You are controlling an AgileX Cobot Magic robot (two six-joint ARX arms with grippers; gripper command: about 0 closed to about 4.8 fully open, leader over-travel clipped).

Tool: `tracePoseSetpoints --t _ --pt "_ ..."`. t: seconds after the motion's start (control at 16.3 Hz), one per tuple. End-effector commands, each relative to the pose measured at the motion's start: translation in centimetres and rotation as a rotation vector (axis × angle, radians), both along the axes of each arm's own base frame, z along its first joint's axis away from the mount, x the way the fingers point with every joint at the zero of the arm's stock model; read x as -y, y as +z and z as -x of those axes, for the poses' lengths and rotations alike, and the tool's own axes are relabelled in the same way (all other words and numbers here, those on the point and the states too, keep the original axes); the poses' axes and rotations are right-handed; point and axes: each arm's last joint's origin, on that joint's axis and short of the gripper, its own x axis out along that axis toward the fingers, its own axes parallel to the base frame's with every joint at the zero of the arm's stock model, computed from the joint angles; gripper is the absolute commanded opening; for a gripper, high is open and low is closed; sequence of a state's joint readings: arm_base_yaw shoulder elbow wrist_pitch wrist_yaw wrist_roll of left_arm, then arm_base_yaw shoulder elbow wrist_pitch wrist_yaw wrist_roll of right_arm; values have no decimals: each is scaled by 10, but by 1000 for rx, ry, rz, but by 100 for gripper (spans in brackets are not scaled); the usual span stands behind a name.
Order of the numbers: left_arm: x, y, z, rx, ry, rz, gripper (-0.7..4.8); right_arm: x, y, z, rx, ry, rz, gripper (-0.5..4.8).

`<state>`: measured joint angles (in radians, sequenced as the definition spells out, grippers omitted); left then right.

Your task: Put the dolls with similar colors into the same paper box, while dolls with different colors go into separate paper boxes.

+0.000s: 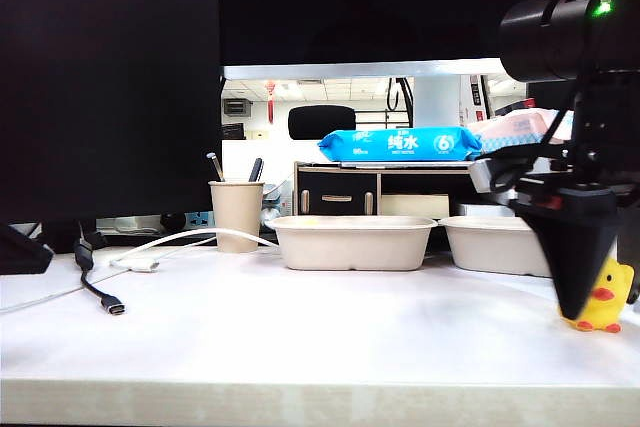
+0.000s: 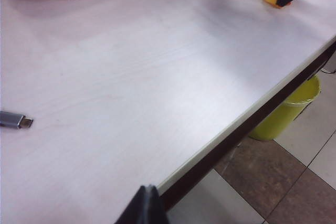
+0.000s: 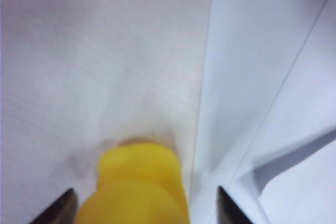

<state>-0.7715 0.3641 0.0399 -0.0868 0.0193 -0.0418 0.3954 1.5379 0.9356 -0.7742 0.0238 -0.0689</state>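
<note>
The white table [image 1: 300, 327] stood in an office. The yellow duck [image 1: 601, 299] sat just beside the right paper box [image 1: 497, 244], between the right gripper [image 3: 144, 203] tips, open (probably soft, light; squeeze its body). Left gripper [image 2: 144, 205]: shut, empty.

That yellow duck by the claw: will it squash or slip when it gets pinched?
Probably it gives a little: the yellow duck looks like soft, hollow rubber. Its rounded, glossy body could slip between the right claw's narrow fingertips, which stand apart on either side of it. Small and likely light, it may tip if nudged.
</note>
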Motion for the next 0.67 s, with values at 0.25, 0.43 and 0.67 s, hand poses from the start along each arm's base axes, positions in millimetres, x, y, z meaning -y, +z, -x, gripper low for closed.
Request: tracePoseSetpoints --t 0.25,0.43,0.67 --pt "1 3 0 13 -3 13 -5 0 0 0 -1 -1 1 209" --pt "1 3 -1 13 -3 13 -5 0 0 0 2 -1 0 181" --pt "1 3 0 13 -3 13 -5 -1 1 -1 16 -1 -7 147"
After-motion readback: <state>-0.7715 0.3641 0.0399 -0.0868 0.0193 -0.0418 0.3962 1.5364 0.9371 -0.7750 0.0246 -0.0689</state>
